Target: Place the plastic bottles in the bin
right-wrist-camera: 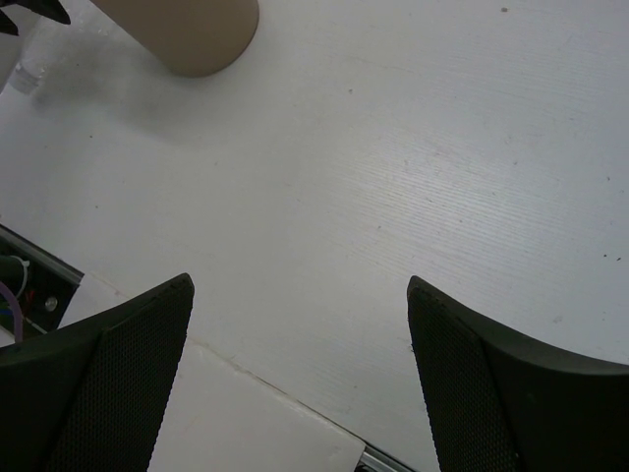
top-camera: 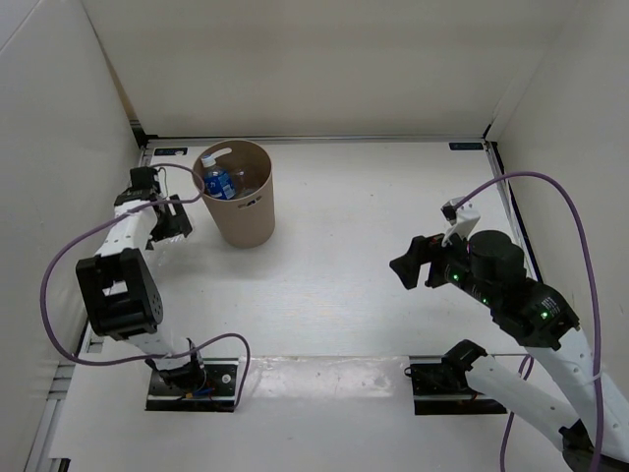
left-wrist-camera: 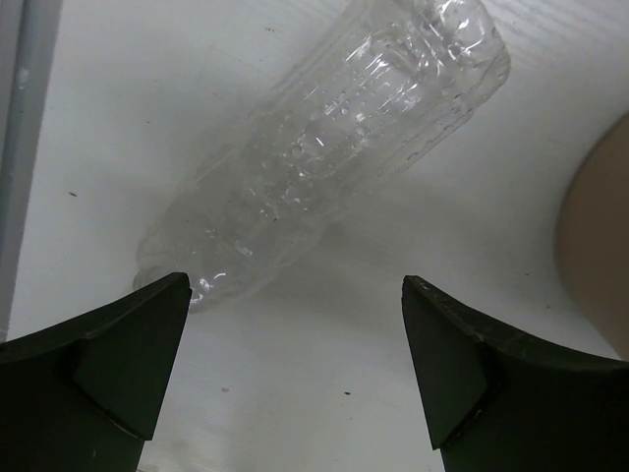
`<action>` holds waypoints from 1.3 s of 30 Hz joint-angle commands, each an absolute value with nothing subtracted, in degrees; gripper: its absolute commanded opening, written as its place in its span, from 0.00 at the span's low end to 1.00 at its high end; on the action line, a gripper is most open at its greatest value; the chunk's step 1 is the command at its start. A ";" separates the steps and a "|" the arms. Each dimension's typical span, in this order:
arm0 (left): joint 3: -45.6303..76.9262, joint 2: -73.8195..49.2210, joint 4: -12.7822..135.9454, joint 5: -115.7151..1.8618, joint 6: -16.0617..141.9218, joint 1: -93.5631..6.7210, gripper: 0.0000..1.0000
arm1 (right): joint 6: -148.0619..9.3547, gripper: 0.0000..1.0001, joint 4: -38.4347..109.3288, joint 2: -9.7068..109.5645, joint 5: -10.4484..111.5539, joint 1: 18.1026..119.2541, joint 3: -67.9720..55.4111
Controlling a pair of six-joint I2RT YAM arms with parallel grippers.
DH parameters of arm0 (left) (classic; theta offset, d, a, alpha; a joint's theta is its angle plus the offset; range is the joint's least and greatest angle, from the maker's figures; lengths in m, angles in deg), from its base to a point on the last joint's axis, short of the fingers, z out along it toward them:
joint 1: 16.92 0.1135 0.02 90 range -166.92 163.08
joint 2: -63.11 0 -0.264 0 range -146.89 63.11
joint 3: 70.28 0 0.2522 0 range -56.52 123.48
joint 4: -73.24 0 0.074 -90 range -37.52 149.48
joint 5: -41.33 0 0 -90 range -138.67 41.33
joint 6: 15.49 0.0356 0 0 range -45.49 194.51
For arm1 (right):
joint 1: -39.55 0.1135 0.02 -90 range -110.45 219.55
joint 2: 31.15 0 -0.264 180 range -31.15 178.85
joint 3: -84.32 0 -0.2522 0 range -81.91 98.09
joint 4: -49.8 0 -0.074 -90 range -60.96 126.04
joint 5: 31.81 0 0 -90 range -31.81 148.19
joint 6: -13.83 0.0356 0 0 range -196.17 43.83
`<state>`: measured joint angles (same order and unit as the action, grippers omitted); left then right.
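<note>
The tan bin stands at the back left. Inside it lie a clear bottle with a blue label and white cap and a plain clear bottle. Another plain clear bottle lies on its side on the table, left of the bin's wall. My left gripper is open and empty, just short of this bottle; in the top view it hovers beside the bin. My right gripper is open and empty, far right, over bare table. No orange bottle shows.
White walls enclose the table on three sides. The bin's base and the lying bottle's cap end show at the right wrist view's top left. A seam crosses the table near the arm bases.
</note>
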<state>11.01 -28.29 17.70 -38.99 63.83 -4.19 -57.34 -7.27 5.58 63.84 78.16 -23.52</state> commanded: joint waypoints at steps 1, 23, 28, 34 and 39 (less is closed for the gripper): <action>12.91 -29.43 18.96 -41.63 67.47 -3.48 0.99 | -58.68 0.90 -6.67 5.50 65.31 79.10 -21.80; 17.04 -40.34 16.32 -41.72 65.81 -3.82 0.71 | -59.29 0.90 -6.50 5.32 66.89 80.86 -22.15; 17.31 -40.51 15.27 -40.84 66.16 -5.93 0.54 | -59.21 0.90 -6.67 5.50 67.86 81.47 -22.15; 19.94 -39.38 9.83 -40.84 63.79 -6.81 0.16 | -59.21 0.90 -6.85 5.50 68.04 81.83 -21.89; 18.02 -27.89 10.08 -40.75 60.98 -7.52 0.04 | -59.21 0.90 -6.76 5.85 67.77 81.65 -22.06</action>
<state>17.61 -35.74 10.62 -40.63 62.78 -7.05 -58.63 -7.55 5.60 67.08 81.35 -23.52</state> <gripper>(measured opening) 0.747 0.904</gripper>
